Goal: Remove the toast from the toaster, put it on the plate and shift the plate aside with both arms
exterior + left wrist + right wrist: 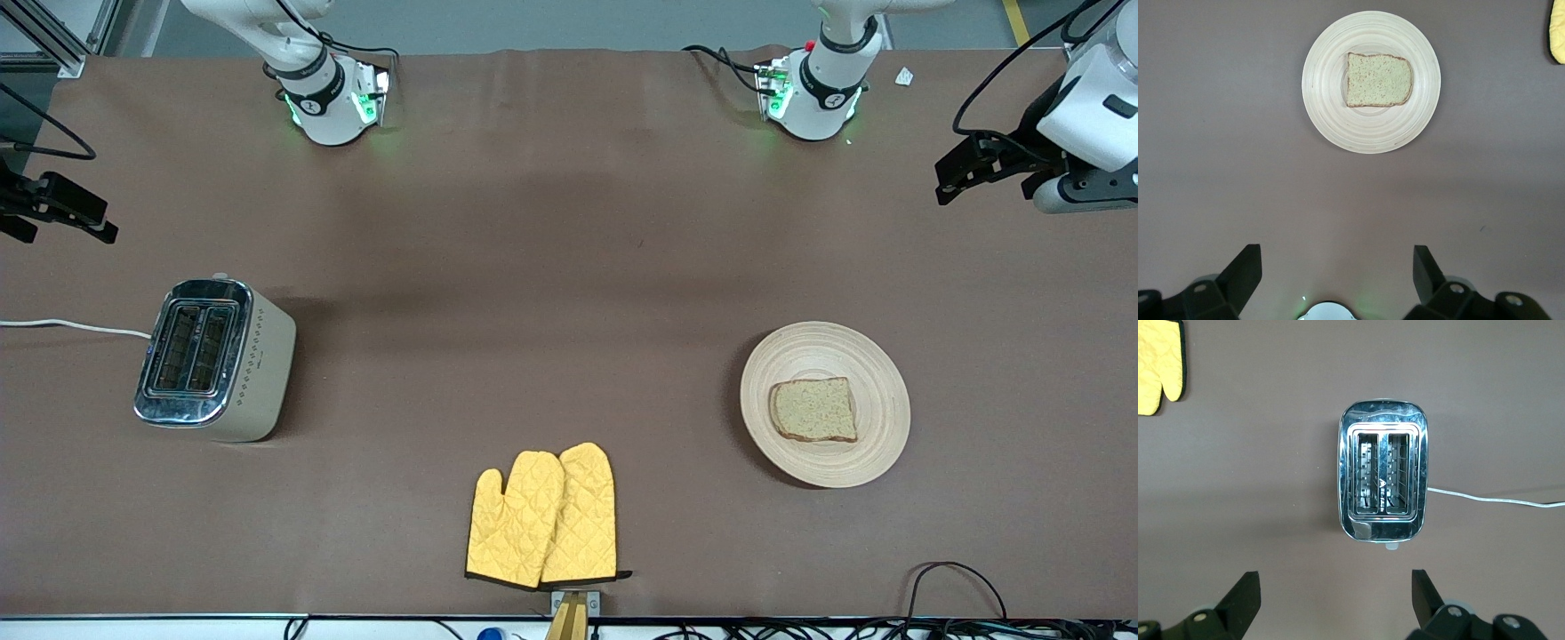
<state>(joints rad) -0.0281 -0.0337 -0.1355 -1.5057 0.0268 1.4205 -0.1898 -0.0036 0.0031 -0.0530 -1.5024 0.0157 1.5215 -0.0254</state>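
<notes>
Resting on plate [876, 356]: toast [815, 410]. Left claw [1337, 270] and right claw [1335, 590] spread wide, gripping nothing, over bare table.

A speckled tan toast [814, 410] with darker crust is seen on the pale ring-grained plate [876, 373]. Yellow quilted mitts [544, 517], a chrome-and-cream toaster [213, 358], and a brown table [551, 267] are shown.

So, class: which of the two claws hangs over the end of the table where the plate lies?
The left claw; the plate lies at its end.
</notes>
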